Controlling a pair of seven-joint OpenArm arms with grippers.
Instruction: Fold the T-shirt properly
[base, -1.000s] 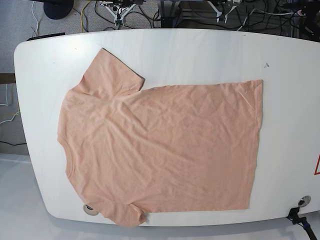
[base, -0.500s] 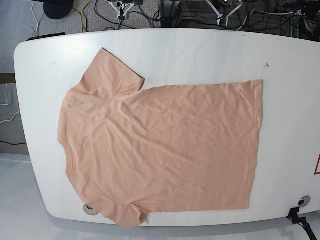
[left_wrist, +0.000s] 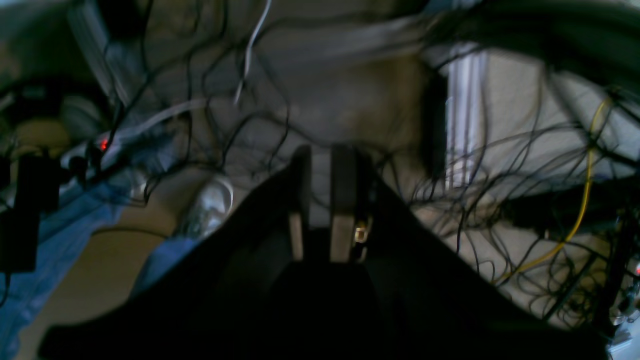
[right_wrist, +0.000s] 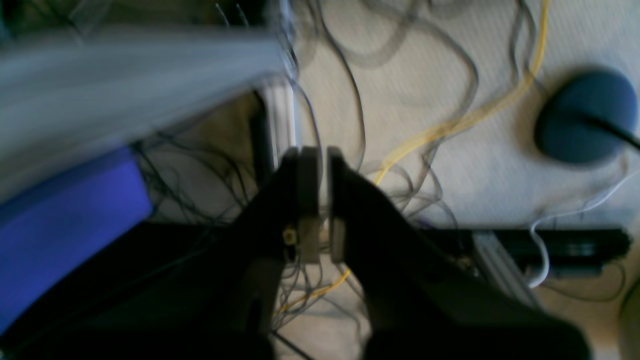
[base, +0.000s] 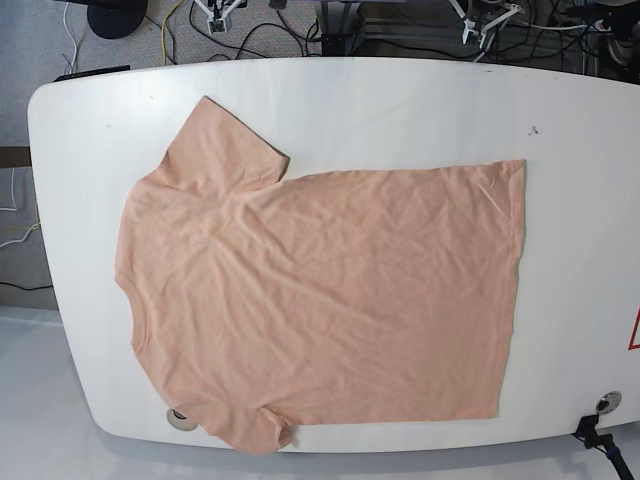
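Observation:
The peach-pink T-shirt (base: 320, 300) lies flat and wrinkled on the white table (base: 400, 100), collar toward the left, hem toward the right, one sleeve at the back left and one at the front edge. Both grippers are off the table, beyond its far edge. My right gripper (base: 217, 15) is at the top left of the base view, and my left gripper (base: 487, 22) at the top right. In the wrist views the left gripper (left_wrist: 320, 150) and right gripper (right_wrist: 322, 152) have their jaws nearly together, empty, over the cabled floor. The shirt is out of view in both wrist views.
Tangled cables and a yellow cord (right_wrist: 450, 125) cover the floor behind the table. A dark round stand base (base: 115, 15) sits at the back left. Table grommets show at the front left (base: 180, 417) and the front right (base: 608, 402), with a black clamp (base: 590, 432) nearby.
At the top edge of the base view the two grippers have moved apart, the left one further left and the right one further right. The T-shirt has not moved.

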